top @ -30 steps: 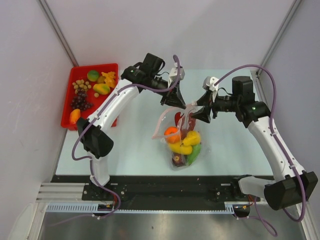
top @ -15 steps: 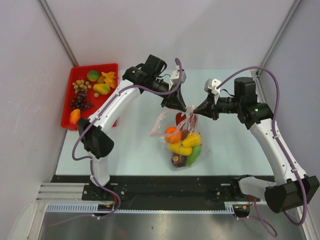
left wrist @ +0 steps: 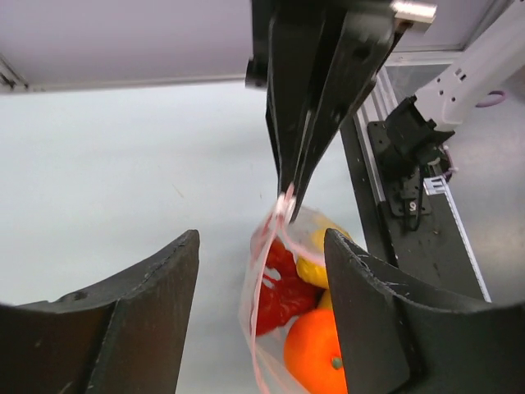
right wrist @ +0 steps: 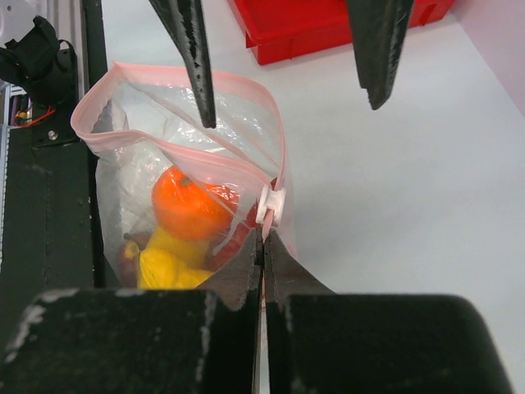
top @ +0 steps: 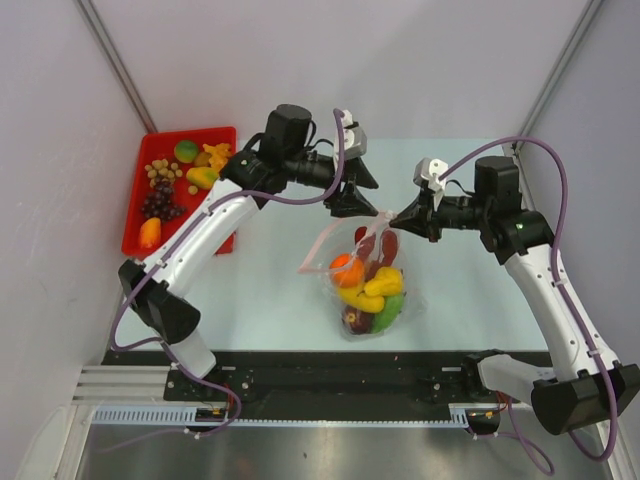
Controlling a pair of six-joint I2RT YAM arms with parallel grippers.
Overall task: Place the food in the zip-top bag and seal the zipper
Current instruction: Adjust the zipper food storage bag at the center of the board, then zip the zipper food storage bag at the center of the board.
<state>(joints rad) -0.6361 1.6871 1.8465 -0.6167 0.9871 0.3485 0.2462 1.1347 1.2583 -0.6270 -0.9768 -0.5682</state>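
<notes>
The clear zip-top bag point(top: 345, 258) hangs over the table with its mouth gaping, and its bottom rests on the surface. Inside it lies food point(top: 368, 292): an orange point(right wrist: 190, 205), yellow pieces point(right wrist: 168, 264), a red one point(left wrist: 283, 287) and a green one. My right gripper point(right wrist: 264, 235) is shut on the end of the pink zipper point(right wrist: 238, 82), just below its white slider point(right wrist: 269, 205). My left gripper point(top: 357, 192) stands open just above and behind that pinched corner, touching nothing, and the bag's mouth shows below its fingers point(left wrist: 156, 287).
A red tray point(top: 133, 222) at the far left holds more food: dark grapes point(top: 162, 200), an orange piece point(top: 150, 232), yellow and green ones. A black rail point(top: 330, 375) runs along the table's near edge. Grey walls close in both sides.
My left gripper let go of the bag's edge, opened and drew up. My right gripper closed on the zipper end and holds it; the bag's mouth sagged wider.
</notes>
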